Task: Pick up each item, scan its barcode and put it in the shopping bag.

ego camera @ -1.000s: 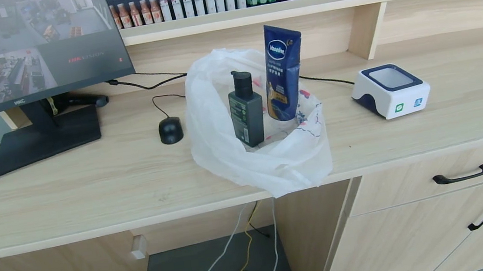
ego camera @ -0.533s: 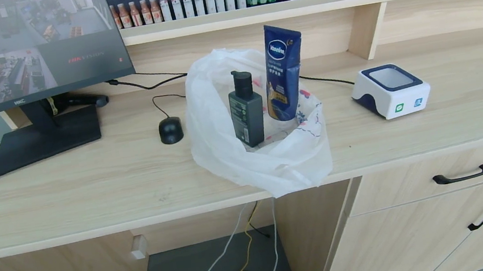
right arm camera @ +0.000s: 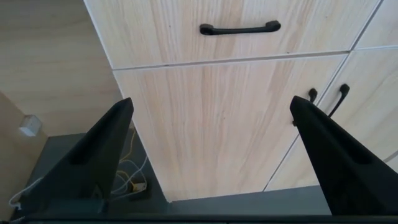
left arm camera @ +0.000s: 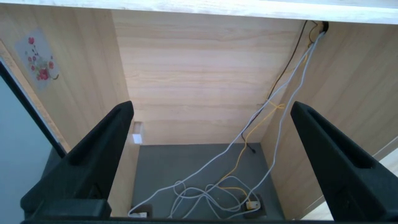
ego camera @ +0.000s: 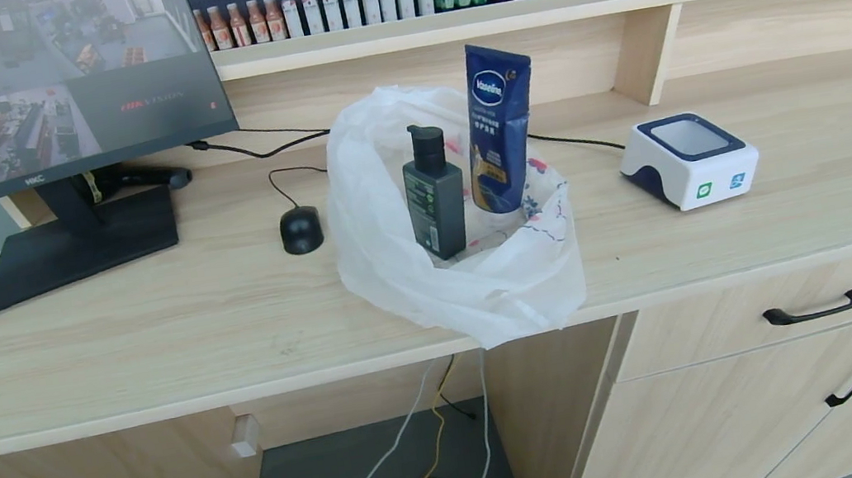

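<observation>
Nothing has shifted in 1 second: the pump bottle and blue tube stand upright in the shopping bag, likely why the left gripper and right gripper hang below the counter, spread wide, empty.
</observation>
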